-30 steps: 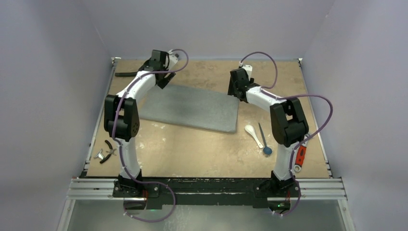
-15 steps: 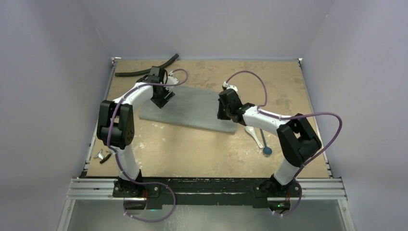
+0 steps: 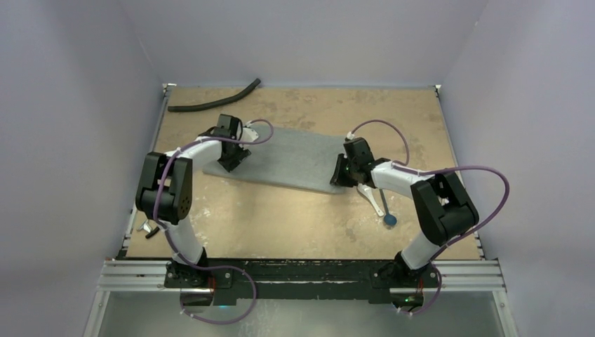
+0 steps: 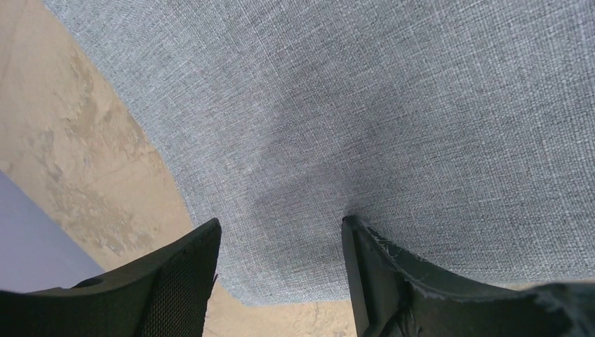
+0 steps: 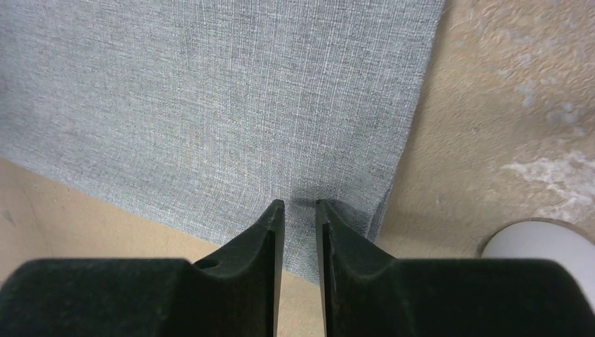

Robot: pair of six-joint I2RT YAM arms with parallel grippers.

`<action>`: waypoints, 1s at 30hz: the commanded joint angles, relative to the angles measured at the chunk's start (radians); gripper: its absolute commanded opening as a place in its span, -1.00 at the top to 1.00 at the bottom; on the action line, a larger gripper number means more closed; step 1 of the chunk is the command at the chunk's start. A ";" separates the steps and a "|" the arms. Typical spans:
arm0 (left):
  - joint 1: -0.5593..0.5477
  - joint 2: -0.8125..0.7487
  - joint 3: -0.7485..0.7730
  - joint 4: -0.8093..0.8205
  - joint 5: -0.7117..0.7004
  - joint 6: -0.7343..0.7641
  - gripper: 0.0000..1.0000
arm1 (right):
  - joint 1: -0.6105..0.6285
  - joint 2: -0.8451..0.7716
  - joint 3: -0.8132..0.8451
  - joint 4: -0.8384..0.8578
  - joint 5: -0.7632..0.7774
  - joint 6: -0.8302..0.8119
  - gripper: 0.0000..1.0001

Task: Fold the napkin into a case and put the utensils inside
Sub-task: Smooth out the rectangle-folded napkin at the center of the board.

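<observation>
The plain grey woven napkin (image 3: pixel 291 158) lies flat in an oblong, one edge under the wide-open left tool (image 4: pixel 279 223), a corner under the nearly closed right tool (image 5: pixel 299 203).

The white-and-black left arm (image 3: pixel 198 148) and the right arm (image 3: pixel 394 173) reach forward, low. The left pincer (image 4: pixel 279 223) has its fingers wide apart; the right pincer (image 5: pixel 299 203) leaves only a narrow slit.

My gripper (image 4: pixel 279 235): jaws apart, tips on the grey cloth (image 4: pixel 365 105) near its corner; tan table (image 4: pixel 63 147) left of cloth.
</observation>
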 commanded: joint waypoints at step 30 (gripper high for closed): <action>-0.140 0.034 0.324 -0.259 0.681 -0.441 -0.32 | 0.070 0.139 0.146 0.067 -0.246 0.028 0.91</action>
